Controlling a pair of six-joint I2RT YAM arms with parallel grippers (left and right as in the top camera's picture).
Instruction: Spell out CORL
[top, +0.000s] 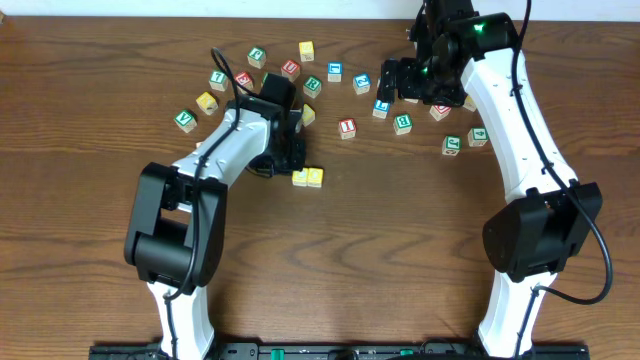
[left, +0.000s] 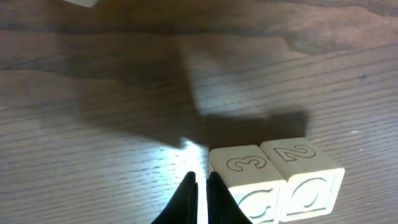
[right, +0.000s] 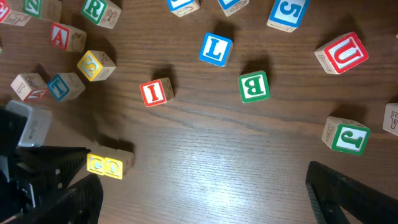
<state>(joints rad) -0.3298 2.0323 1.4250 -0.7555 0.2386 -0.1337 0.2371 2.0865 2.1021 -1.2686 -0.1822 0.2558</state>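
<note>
Showing the wooden table (top: 90, 200) from above, with both arm bases at the lower edge. Nearest to them, just below the middle of the frame, the two yellow-topped cubes (top: 308, 177) sit side by side and touching (in the left wrist view their side faces carry a 3 and a 2). The left gripper (left: 202, 182) stands just beside this pair, on its left in the wrist view, with its jaws pressed together and nothing between them.

Farther up the frame lie the red I cube (top: 347, 127) and the green B cube (top: 402, 124). The blue L cube (top: 381, 107) rests between these two and slightly beyond them, well apart from the yellow pair. The green R cube (right: 98, 9) appears at the upper left of the right wrist view, among the loose scatter of other letter cubes.

The right gripper (right: 199, 171) hangs over the upper right part of the scatter, jaws spread wide and holding nothing.
</note>
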